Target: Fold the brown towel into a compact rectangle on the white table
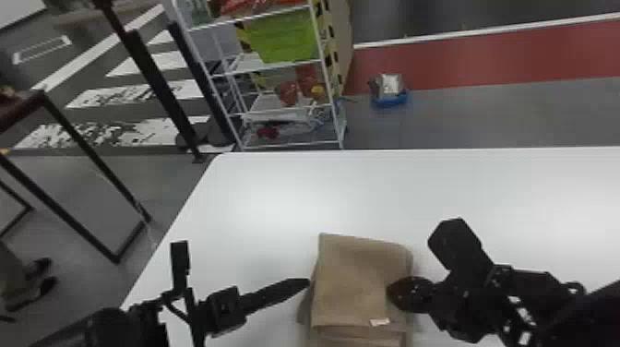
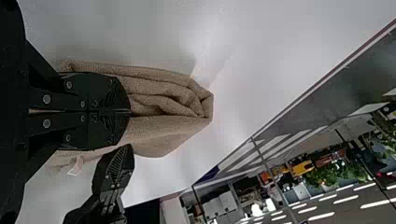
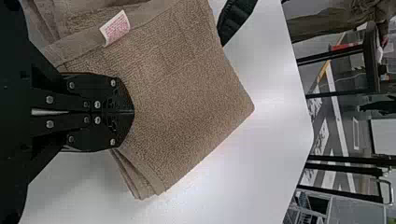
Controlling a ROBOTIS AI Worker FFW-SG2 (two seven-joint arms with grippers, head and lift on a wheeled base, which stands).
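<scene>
The brown towel [image 1: 353, 281] lies folded into a layered rectangle on the white table [image 1: 258, 198], its small white label near the lower edge. Beside its left edge is my left gripper [image 1: 306, 282]; my right gripper [image 1: 393, 293] is over its right edge. In the left wrist view, the left gripper [image 2: 130, 112] has its fingers together in front of the towel's [image 2: 159, 137] bulky folded side. The right wrist view has the right gripper [image 3: 133, 112] closed up against the towel [image 3: 191, 88], with the cloth's edge pinched. Loose layer edges show below it.
The table's left edge [image 1: 177, 213] slants down beside the left arm, and its far edge runs behind the towel. Beyond stands a wire shelf [image 1: 277, 67] with a green bin. A blue item [image 1: 390, 98] sits on the floor.
</scene>
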